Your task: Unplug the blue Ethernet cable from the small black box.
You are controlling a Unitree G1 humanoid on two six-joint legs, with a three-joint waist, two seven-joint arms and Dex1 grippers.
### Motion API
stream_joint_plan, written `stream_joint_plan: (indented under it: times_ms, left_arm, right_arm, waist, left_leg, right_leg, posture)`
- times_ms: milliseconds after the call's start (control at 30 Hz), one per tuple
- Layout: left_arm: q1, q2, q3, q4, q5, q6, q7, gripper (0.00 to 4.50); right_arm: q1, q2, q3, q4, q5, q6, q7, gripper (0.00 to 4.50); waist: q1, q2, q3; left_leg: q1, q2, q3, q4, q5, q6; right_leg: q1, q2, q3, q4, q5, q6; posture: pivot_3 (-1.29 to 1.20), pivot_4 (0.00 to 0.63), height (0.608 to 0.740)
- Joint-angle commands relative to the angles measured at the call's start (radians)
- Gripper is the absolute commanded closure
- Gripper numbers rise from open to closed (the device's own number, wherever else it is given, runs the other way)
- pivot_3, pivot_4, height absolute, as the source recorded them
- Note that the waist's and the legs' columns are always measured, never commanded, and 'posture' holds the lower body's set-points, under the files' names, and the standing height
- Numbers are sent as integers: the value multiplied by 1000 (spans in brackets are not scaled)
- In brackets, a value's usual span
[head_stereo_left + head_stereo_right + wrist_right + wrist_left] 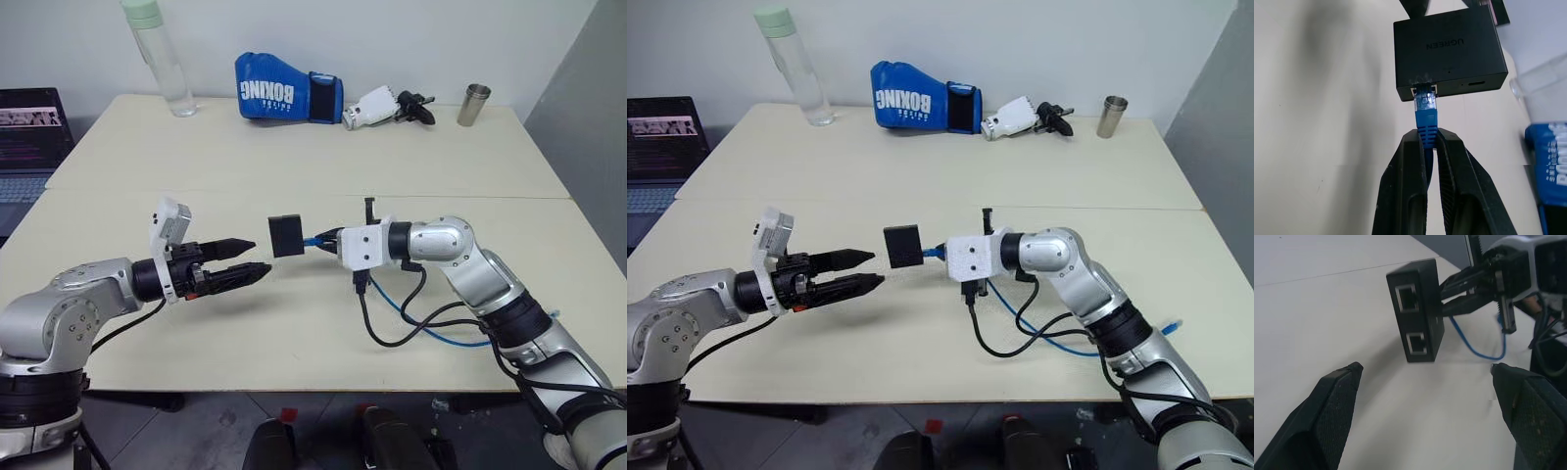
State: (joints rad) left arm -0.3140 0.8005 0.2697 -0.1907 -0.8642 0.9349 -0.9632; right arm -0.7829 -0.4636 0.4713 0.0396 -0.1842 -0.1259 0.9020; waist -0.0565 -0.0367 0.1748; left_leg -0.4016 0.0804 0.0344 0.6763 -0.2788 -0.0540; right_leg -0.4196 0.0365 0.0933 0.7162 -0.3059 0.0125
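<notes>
Head view: the right gripper [331,240] pinches the blue Ethernet cable [315,240] by its plug boot, the small black box [287,235] hanging off the plug above the table [294,166].

Left wrist view: the left gripper [1427,377], spread wide, faces the box just ahead.

Right wrist view: the plug sits in its port; the unplugging remains.

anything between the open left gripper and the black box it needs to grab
Nothing visible. The left gripper is open, facing the small black box, with only bare table under the gap. The right gripper pinches the blue Ethernet cable on the box's far side.
</notes>
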Motion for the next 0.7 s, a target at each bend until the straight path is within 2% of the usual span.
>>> stream_joint_plan:
  times_ms: [33,333,433,667,700]
  left_arm:
    - [-38,-26,50,-9,-66,36,55,0]
    - [-48,-60,42,5,-110,61,84,0]
    - [-45,-64,41,6,-113,64,84,474]
    - [-54,-70,45,33,-130,70,88,2079]
    - [-55,-70,44,34,-133,72,88,2424]
  right_arm:
    - [-22,11,-10,-46,-5,-32,12,4446]
    - [-34,45,-27,-39,2,-13,21,4446]
    - [-35,48,-29,-40,2,-12,22,4447]
    - [-35,47,-33,-43,0,-12,18,4447]
    - [-35,47,-33,-44,0,-12,17,4447]
  waist:
    - [1,0,0]
    - [1,0,0]
    - [1,0,0]
    - [1,0,0]
    - [1,0,0]
  left_leg:
    - [0,0,0,0,0,0]
    - [0,0,-1,1,0,0]
    - [0,0,-1,1,0,0]
    - [0,0,-1,1,0,0]
    - [0,0,-1,1,0,0]
  right_leg:
    - [0,0,0,0,0,0]
    - [0,0,0,1,0,0]
    - [0,0,0,1,0,0]
    - [0,0,0,1,0,0]
    - [0,0,0,1,0,0]
  posture:
    - [0,150,740]
    - [0,150,740]
    - [0,150,740]
    - [0,150,740]
    - [0,150,740]
